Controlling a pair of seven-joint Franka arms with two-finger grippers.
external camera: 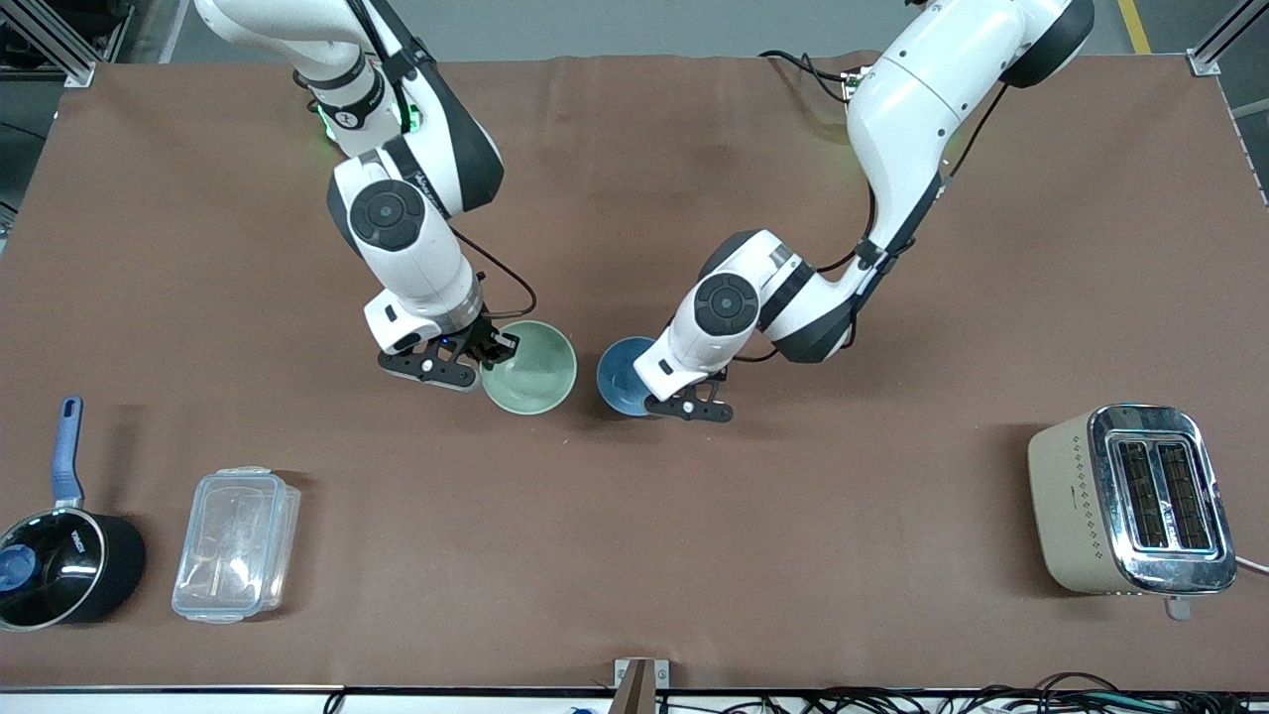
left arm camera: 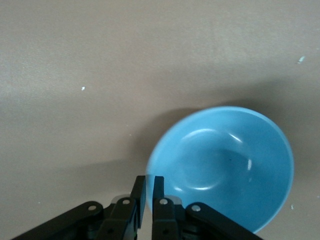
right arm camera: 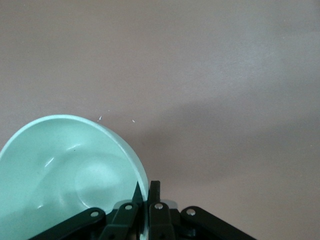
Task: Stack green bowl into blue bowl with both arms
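Nearest the front camera, along the table's lower edge, stand a black saucepan (external camera: 69,565) with a blue handle and a clear lidded plastic container (external camera: 235,544) toward the right arm's end, and a beige two-slot toaster (external camera: 1130,499) toward the left arm's end. Farther from the camera, near the middle of the brown table (external camera: 634,555), the green bowl (external camera: 530,367) and the blue bowl (external camera: 625,375) are side by side, near each other but apart. The right gripper (external camera: 483,359) has its fingers pinched narrowly onto the green bowl's rim (right arm camera: 142,187), one finger inside and one outside, and the bowl hangs tilted. The left gripper (external camera: 686,394) has its fingers closed onto the rim of the blue bowl (left arm camera: 222,165), which also looks slightly tilted; the green bowl is clear of the table, but whether the blue bowl touches it cannot be told.
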